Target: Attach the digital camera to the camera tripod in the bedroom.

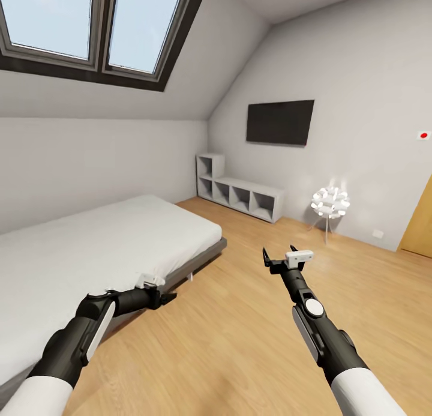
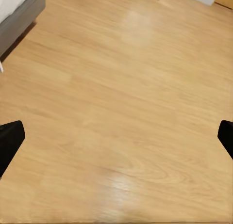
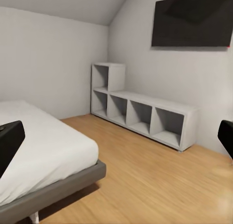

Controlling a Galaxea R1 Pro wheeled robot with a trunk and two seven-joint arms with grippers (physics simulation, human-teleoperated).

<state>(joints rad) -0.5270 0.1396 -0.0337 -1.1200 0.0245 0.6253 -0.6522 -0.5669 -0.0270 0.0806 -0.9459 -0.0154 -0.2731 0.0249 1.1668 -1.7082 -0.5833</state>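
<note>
I am in the bedroom, and the digital camera and the camera tripod are out of view. My left gripper (image 1: 165,297) hangs low beside the bed's foot corner, open and holding nothing; in its wrist view the left gripper (image 2: 116,139) faces bare plank floor (image 2: 126,88). My right gripper (image 1: 278,251) is raised over the floor at mid-room, open and empty. In the right wrist view, the right gripper (image 3: 116,139) points toward the shelf unit (image 3: 145,110) and the bed's corner.
A grey-framed white bed (image 1: 90,248) fills the left side. A low grey cube shelf (image 1: 240,194) stands at the far wall under a black wall TV (image 1: 279,122). A white flower-shaped lamp (image 1: 330,203) stands right of it, and an oak door (image 1: 420,224) shows at the right edge.
</note>
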